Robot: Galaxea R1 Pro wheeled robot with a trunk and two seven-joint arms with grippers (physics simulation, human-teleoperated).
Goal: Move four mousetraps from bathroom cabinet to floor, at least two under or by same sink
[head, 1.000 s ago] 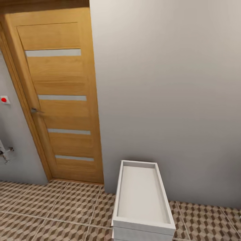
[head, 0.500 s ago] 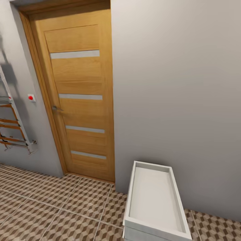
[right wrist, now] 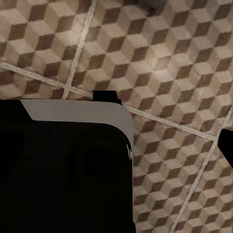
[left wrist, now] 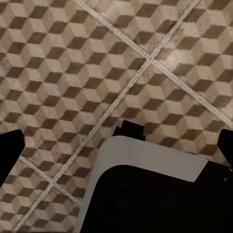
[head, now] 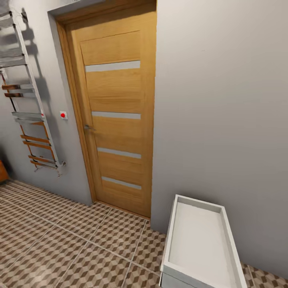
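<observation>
One white tray-top unit [head: 200, 244] holding nothing, cube-tiled bathroom floor [head: 60, 240], hands' grip state unclear.

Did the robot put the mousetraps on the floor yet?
Not yet, by the look of it. No mousetrap lies on the patterned bathroom floor. The head view faces a wooden door, a towel rack and a small white unit, so the robot seems on its way. Both wrist views look down at bare tiles. Everything is left: reaching the cabinet, taking four traps, setting them down, two by the sink.

Even, soft light; the towel rack [head: 30, 100] casts a shadow on the wall [head: 224, 100]; wrist views slightly blurred.
</observation>
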